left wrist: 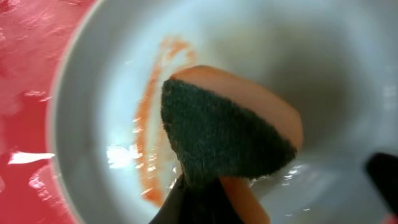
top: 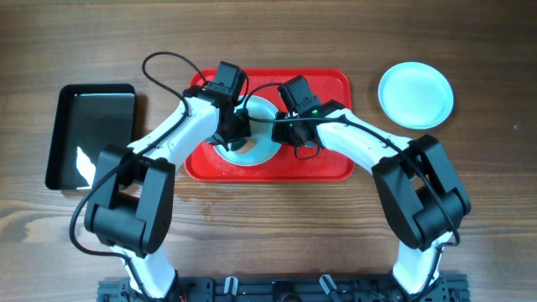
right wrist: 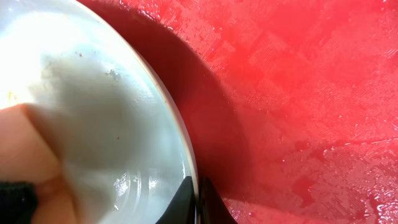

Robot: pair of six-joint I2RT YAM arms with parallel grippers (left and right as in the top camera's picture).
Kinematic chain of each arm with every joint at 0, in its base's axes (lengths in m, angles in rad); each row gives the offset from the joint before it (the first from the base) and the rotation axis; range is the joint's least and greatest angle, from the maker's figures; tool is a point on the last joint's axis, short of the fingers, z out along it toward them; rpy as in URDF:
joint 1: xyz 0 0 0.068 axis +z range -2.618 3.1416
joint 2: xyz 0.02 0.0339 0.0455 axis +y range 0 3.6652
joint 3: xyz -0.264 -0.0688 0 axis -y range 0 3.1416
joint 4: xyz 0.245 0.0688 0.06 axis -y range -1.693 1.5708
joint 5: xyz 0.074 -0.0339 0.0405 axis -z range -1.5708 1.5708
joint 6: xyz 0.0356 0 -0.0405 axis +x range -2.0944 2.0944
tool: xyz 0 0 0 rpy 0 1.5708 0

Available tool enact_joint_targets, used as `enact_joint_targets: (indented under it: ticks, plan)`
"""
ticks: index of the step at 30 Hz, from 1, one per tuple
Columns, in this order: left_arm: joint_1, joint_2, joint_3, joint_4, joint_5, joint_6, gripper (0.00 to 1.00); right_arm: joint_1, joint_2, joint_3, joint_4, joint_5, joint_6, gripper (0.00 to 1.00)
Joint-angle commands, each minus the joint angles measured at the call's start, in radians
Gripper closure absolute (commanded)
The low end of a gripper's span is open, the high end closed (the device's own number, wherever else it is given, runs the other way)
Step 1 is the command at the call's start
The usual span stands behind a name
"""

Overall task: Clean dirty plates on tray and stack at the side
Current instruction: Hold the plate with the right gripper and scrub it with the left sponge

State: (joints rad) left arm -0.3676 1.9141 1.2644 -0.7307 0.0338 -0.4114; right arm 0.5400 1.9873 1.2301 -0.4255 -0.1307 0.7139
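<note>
Down on streaked plate (left wrist: 249, 56), left fingers' (left wrist: 194, 208) sponge (left wrist: 224, 134)

Even overhead light; glare on tray (right wrist: 298, 93); left wrist view blurred

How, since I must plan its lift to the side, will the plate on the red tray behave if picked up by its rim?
Probably slippery: the plate glistens wet, and the right fingers pinch only its thin rim. It looks rigid, so it should not flex, but held at one edge it may tilt or slide out.
</note>
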Motion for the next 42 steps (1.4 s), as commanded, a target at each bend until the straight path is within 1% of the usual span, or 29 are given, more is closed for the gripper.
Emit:
enact_joint_targets:
  ticks: [1,6,8,11,14,17,19,22,25,31,37,40,42]
  plan:
    - [0.019,0.007,-0.004,-0.054,-0.180,0.012,0.96,-0.005,0.027,-0.010,-0.012,0.008,-0.007,0.96]
    - [0.058,0.007,-0.004,-0.070,-0.319,0.012,0.96,-0.005,0.027,-0.010,-0.013,0.000,-0.007,0.96]
    - [0.074,0.006,-0.003,-0.056,-0.350,0.012,0.96,-0.005,0.027,-0.010,-0.013,0.000,-0.007,0.96]
    - [0.084,0.002,0.017,-0.041,-0.348,0.012,0.96,-0.004,0.027,-0.010,-0.012,0.000,-0.006,0.96]
    - [0.080,-0.008,0.058,-0.043,-0.303,0.012,0.96,-0.004,0.027,-0.010,-0.013,0.000,-0.006,0.96]
    - [0.065,-0.026,0.104,-0.042,-0.209,0.012,0.96,-0.004,0.027,-0.010,-0.013,0.000,-0.007,0.96]
    - [0.056,-0.037,0.123,-0.034,-0.123,0.013,0.96,-0.004,0.027,-0.010,-0.014,0.000,-0.006,0.96]
    - [0.043,-0.047,0.127,0.007,0.053,0.012,0.96,-0.004,0.027,-0.010,-0.015,0.000,-0.006,0.96]
    - [0.026,-0.039,0.127,0.034,0.165,0.010,0.96,-0.004,0.027,-0.010,-0.013,0.000,-0.005,0.96]
    - [-0.002,0.023,0.127,0.058,0.164,-0.067,0.96,-0.004,0.027,-0.010,-0.013,-0.014,-0.004,0.96]
    - [-0.029,0.125,0.127,0.086,0.235,-0.068,0.96,-0.004,0.027,-0.010,-0.013,-0.026,-0.004,0.96]
    - [-0.034,0.157,0.127,0.092,0.219,-0.068,0.96,-0.004,0.027,-0.010,-0.018,-0.027,-0.004,0.96]
    - [-0.030,0.165,0.127,0.089,0.158,-0.068,0.96,-0.004,0.027,-0.010,-0.024,-0.026,-0.005,0.96]
